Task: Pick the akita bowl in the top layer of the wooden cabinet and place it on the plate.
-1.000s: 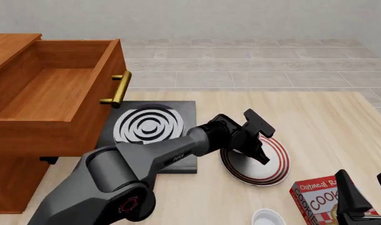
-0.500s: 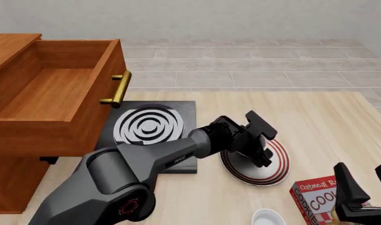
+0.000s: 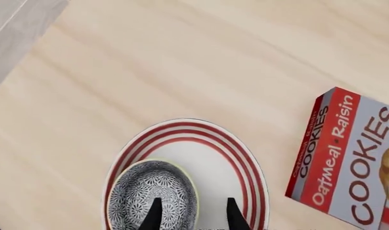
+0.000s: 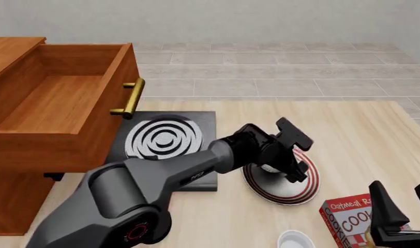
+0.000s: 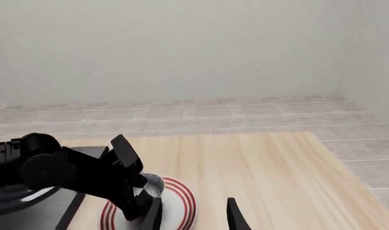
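Observation:
The akita bowl, black-and-white patterned, sits upright on the red-ringed plate, off-centre toward the stove side. My left gripper hangs open over it. One finger is over the bowl's inside, the other outside over the plate, so they straddle the bowl's wall. In the front view the left gripper covers most of the bowl and part of the plate. The wooden cabinet stands at the left with its top layer pulled out and empty. My right gripper is open near the table's front right corner.
A black stove with white spiral rings lies between the cabinet and the plate. A red cookie box lies just in front of the plate on the right. A plain white bowl sits at the table's front edge.
My left gripper has shifted a little to the right over the plate. The right gripper has barely moved at the front right.

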Tool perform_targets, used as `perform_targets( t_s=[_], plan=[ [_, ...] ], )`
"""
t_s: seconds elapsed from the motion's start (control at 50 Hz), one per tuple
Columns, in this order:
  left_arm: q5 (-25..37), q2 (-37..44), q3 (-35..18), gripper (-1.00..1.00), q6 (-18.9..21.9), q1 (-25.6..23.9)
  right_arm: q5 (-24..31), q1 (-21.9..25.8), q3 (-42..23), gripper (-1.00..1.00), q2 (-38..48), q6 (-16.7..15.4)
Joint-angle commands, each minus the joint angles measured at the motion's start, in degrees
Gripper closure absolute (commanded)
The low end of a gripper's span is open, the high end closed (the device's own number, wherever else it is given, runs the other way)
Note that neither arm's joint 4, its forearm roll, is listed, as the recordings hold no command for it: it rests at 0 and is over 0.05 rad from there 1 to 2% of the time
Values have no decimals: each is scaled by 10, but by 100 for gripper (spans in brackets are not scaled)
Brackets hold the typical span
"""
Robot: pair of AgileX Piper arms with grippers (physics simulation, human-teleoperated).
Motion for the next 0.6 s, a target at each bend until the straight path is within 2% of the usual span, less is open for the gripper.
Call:
perform_targets(
  t_s=[0.02,0.42,0.6],
  plan=[
    [1,-24,9,-100,-4,-11,56,0,4,-100,-61,0],
    [17,-54,-8,-100,-8,-13,52,-1,6,-100,-61,-1],
    [11,-73,8,-100,-11,-13,53,-1,6,-100,-61,-1]
  ],
)
